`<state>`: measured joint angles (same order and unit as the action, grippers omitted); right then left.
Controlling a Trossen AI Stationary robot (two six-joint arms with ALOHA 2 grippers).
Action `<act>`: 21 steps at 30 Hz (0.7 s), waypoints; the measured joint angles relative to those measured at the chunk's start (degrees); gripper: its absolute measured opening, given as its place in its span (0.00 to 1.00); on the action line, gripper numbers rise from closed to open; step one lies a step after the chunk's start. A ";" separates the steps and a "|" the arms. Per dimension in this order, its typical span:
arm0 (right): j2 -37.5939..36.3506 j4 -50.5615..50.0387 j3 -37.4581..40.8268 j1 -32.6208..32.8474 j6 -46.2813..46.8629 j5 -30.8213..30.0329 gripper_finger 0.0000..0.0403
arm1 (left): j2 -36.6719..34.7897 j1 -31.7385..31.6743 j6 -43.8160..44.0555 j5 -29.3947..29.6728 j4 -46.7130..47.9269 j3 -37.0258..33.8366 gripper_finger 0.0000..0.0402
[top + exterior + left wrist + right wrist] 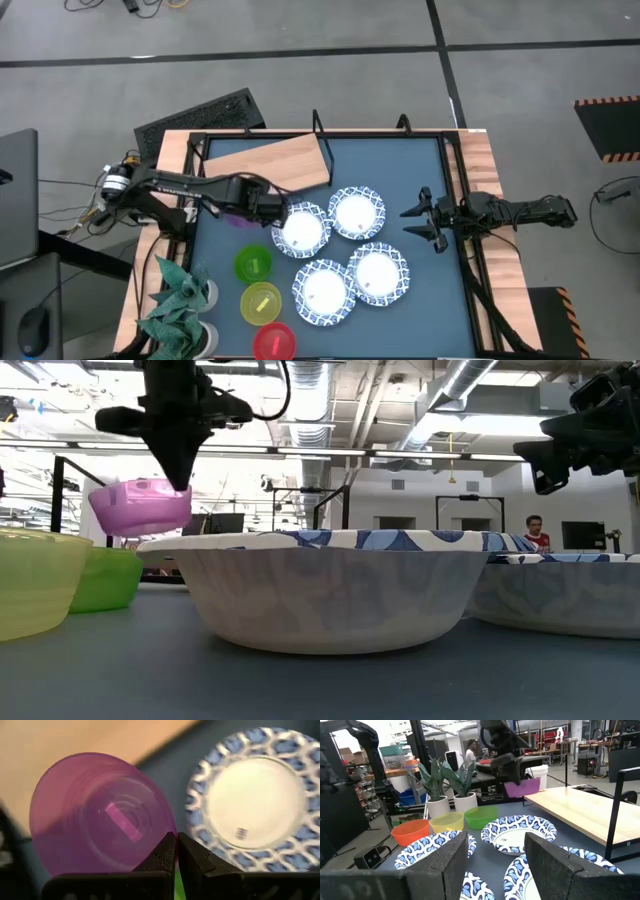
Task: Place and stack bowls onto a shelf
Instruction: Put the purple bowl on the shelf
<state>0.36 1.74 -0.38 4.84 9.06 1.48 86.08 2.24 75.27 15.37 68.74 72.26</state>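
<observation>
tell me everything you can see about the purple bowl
The purple bowl is small, plain and translucent, plastic by its look, with faint rings in its base. The left gripper is shut on its rim and holds it in the air, slightly tilted, clear of the tabletop. It hangs near the light-wood shelf, beside the blue-rimmed white bowls and above the green one. Nothing else touches it.

Two plants [445, 782] in white pots [438, 806] stand at my table's [420, 180] corner. A computer mouse lies beyond it. A person [470, 752] stands far back.
</observation>
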 joint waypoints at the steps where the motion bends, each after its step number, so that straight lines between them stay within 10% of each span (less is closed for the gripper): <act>1: -0.01 0.00 0.02 0.02 -0.01 0.00 0.55 | 0.00 -0.79 -0.85 0.45 1.23 0.55 0.00; 21: -0.02 0.00 0.02 0.02 0.00 0.00 0.55 | 0.24 -29.84 -36.23 2.30 2.88 1.41 0.00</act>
<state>0.34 1.74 -0.36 4.86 9.06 1.48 86.32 -27.60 39.04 17.67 71.62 73.67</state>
